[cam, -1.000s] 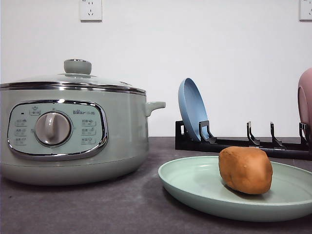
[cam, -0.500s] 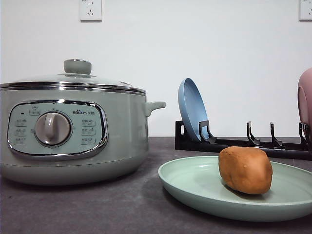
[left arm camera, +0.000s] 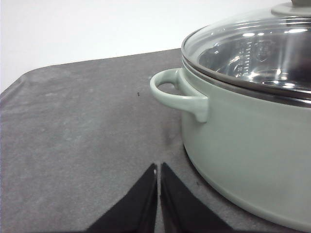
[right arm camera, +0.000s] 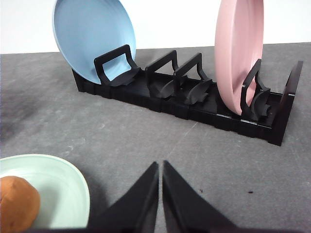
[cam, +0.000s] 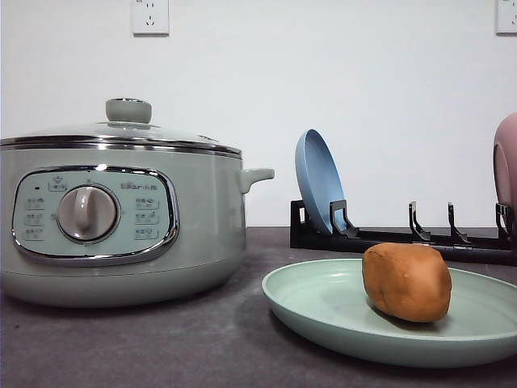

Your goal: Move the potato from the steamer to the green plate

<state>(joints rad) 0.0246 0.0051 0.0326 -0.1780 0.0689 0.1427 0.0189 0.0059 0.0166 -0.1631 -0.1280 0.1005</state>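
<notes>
The potato rests on the green plate beside the lidded steamer, so I hold both empty grippers closed and clear.

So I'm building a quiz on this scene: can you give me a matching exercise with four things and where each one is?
Things:
1. potato
2. blue plate
3. glass lid
4. pink plate

Places:
A. on the steamer
B. upright at one end of the black rack
C. on the green plate
D. upright at the rack's other end, farther from the steamer

Pairs: 1-C, 2-B, 3-A, 4-D
</notes>
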